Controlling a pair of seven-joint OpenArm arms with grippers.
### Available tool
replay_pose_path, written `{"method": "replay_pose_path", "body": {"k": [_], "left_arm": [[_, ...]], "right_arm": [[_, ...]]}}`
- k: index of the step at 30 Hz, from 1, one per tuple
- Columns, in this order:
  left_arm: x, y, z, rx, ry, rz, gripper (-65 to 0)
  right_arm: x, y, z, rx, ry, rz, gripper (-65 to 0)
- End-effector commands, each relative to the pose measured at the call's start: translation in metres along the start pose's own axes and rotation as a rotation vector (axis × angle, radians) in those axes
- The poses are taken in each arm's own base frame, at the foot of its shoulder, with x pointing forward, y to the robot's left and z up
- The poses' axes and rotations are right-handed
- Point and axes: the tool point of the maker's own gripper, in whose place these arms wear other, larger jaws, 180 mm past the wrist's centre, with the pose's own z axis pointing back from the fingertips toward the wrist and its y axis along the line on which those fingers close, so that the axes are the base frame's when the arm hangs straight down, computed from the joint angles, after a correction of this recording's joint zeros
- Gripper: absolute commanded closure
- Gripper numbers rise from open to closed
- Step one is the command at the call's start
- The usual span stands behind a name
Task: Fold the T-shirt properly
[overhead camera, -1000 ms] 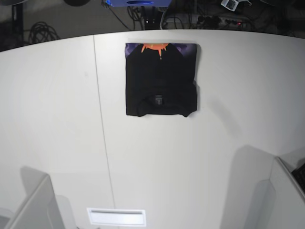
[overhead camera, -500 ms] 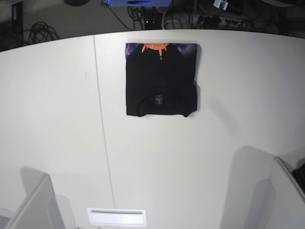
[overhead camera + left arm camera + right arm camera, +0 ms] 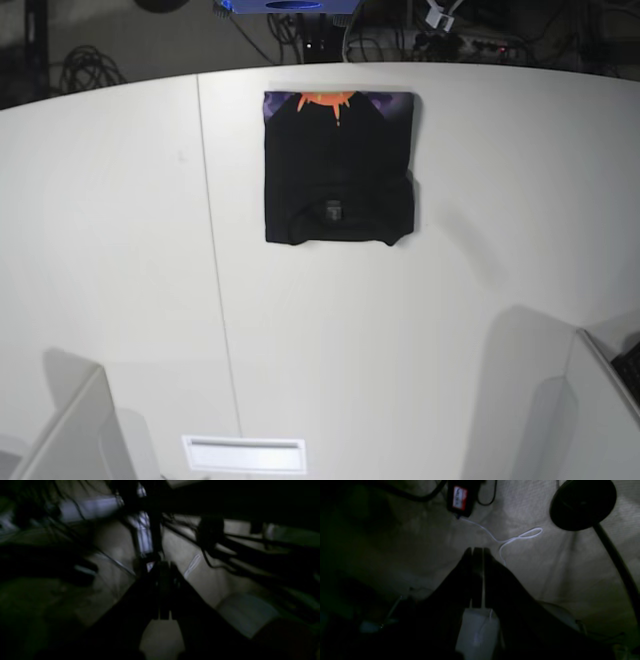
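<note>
Left hand (image 3: 163, 590) together | right hand (image 3: 477, 575) together | T-shirt (image 3: 338, 168) folded, table (image 3: 120, 250)

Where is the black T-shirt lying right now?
In the base view, the T-shirt lies folded on the white table, near its far edge and slightly right of the table's seam, with neither tool touching it.

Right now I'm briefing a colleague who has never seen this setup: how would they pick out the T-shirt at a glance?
Look at the wide white table in the base view and follow the thin seam towards its far edge. Just right of that seam lies the T-shirt, folded into a compact black rectangle. It is the only dark thing on the tabletop, with an orange-and-purple print along its far edge and a small neck tag near its front edge.
</note>
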Motion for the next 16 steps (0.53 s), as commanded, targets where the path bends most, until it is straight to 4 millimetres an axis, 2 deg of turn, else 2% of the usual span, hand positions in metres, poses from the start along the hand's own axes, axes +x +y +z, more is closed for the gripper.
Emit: {"method": "replay_pose_path", "body": {"k": [1,5,9,16], "left_arm": [[0.018,0.008,0.004,0.001,-0.056,-0.002,0.0],[0.03,0.025,0.004,0.083,-0.067,-0.171,0.0],[0.025,0.026,0.003,0.081,-0.027,-0.252,0.0],[0.039,0.026,0.001,0.083,-0.05,-0.263,0.0]], "right_arm": [[0.001,0.007,-0.001,0.009,-0.016,-0.003,0.0],[0.006,0.025,-0.005,0.031,-0.034,-0.012,0.0],[0.007,0.024,-0.004,0.029,-0.037,-0.013,0.0],[0.006,0.021,-0.004,0.025,-0.038,-0.012,0.0]]}}
